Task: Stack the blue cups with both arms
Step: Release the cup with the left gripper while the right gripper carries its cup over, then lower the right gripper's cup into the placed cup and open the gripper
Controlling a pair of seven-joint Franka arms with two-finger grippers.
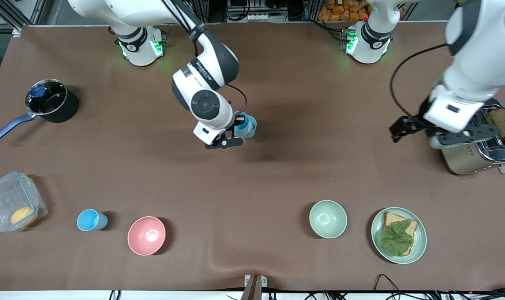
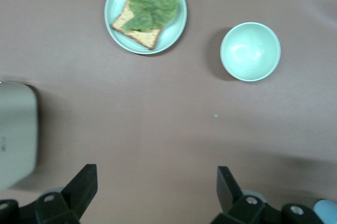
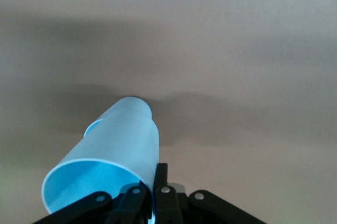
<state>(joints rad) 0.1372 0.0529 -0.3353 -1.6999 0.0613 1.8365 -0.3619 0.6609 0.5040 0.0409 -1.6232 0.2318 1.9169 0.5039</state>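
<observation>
- The right gripper (image 1: 241,130) is pinching the rim of a blue cup (image 1: 248,126), holding it up over the middle of the table.
- Second blue cup (image 1: 91,220) is standing upright near the front edge, toward the right arm's end, beside the pink bowl (image 1: 146,235), so I'd say the right arm is way closer.
- Left gripper (image 1: 440,132) is moving with fingers spread, over by the toaster (image 1: 479,152).

cup (image 1: 91,220) beside bowl (image 1: 146,235), bread (image 1: 398,237) on plate (image 1: 419,246)

light-blue cups (image 1: 91,220), pink bowl (image 1: 146,235), pale-green bowl (image 1: 328,219)
</observation>
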